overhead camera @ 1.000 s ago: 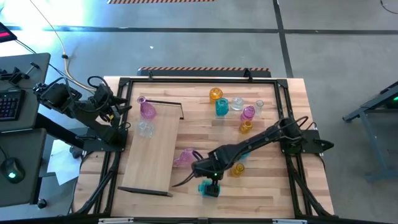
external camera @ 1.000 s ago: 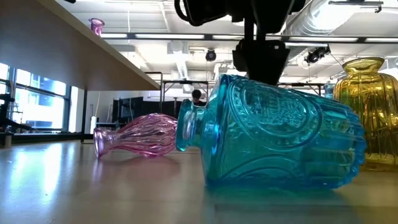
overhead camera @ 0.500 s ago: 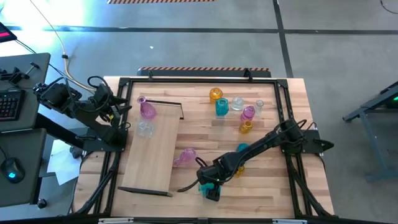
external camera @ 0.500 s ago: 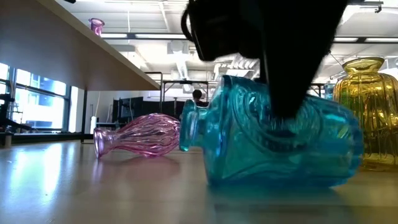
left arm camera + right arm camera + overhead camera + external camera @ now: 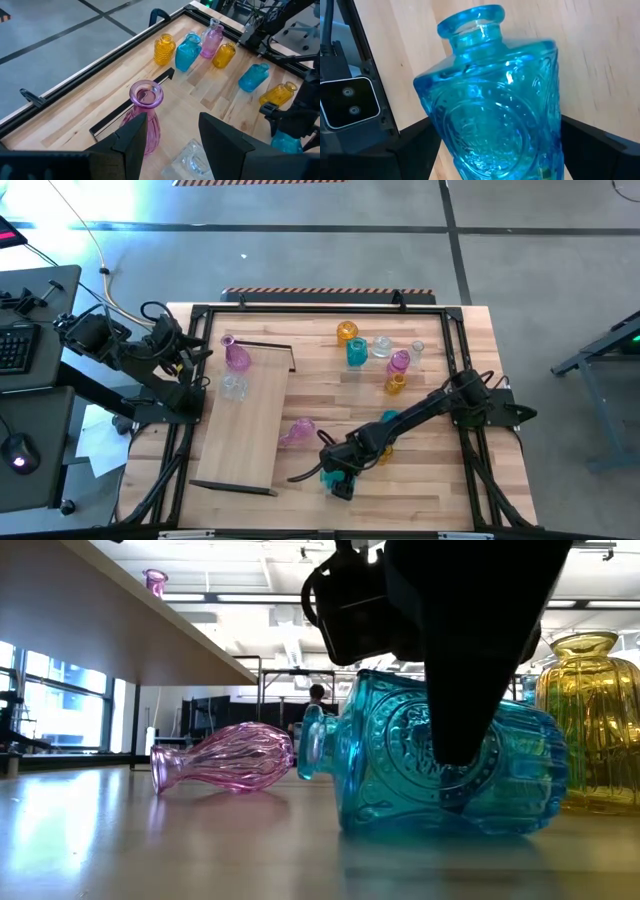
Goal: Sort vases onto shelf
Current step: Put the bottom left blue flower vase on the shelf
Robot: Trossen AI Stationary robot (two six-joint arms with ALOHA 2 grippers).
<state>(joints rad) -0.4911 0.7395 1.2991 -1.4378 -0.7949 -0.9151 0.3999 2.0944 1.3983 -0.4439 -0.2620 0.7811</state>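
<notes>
The right gripper (image 5: pixel 338 482) hangs low at the tabletop's (image 5: pixel 420 500) six-o'clock edge, its spread fingers (image 5: pixel 410 150) flanking a teal bottle (image 5: pixel 440 765) that lies on its side, not visibly clamped. A pink vase (image 5: pixel 225 758) lies toppled nearby. The left gripper (image 5: pixel 190 352) waits, fingers (image 5: pixel 130 137) apart, at the nine-o'clock side beside the shelf (image 5: pixel 245 430), where an upright pink vase (image 5: pixel 145 117) stands.

Both arms are matte black, built of jointed tubular links with black cables looping alongside. The left gripper (image 5: pixel 172 137) ends in broad, flat, angular black fingers (image 5: pixel 131 135).
</notes>
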